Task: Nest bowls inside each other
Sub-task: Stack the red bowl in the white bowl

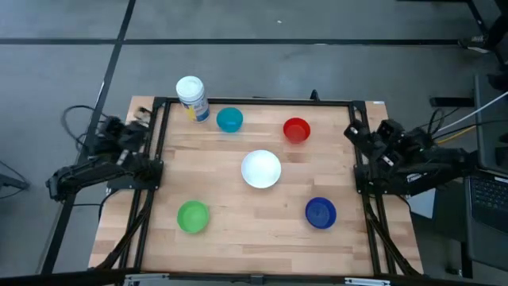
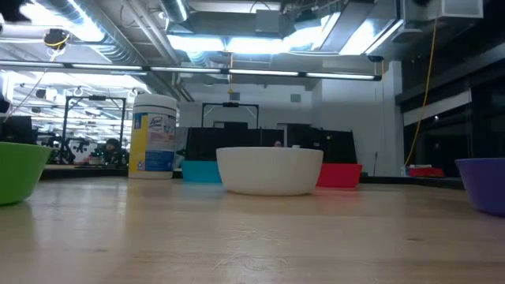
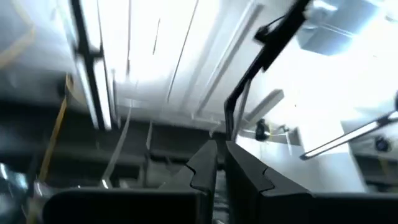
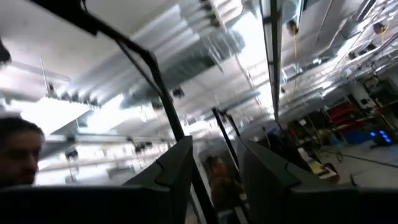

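Observation:
Five bowls stand apart, each on its base, on the wooden table: white in the middle, teal and red at the far side, green near left, dark blue near right. My left gripper is at the table's left edge, tilted upward, with its fingers together and nothing between them. At the right edge my right gripper also tilts upward; it is open with nothing in its gap. Both wrist views look up toward the ceiling.
A white-lidded jar with a blue and yellow label stands at the far left corner, beside the teal bowl. A black frame borders the table. A person's head shows in the room behind, in the right wrist view.

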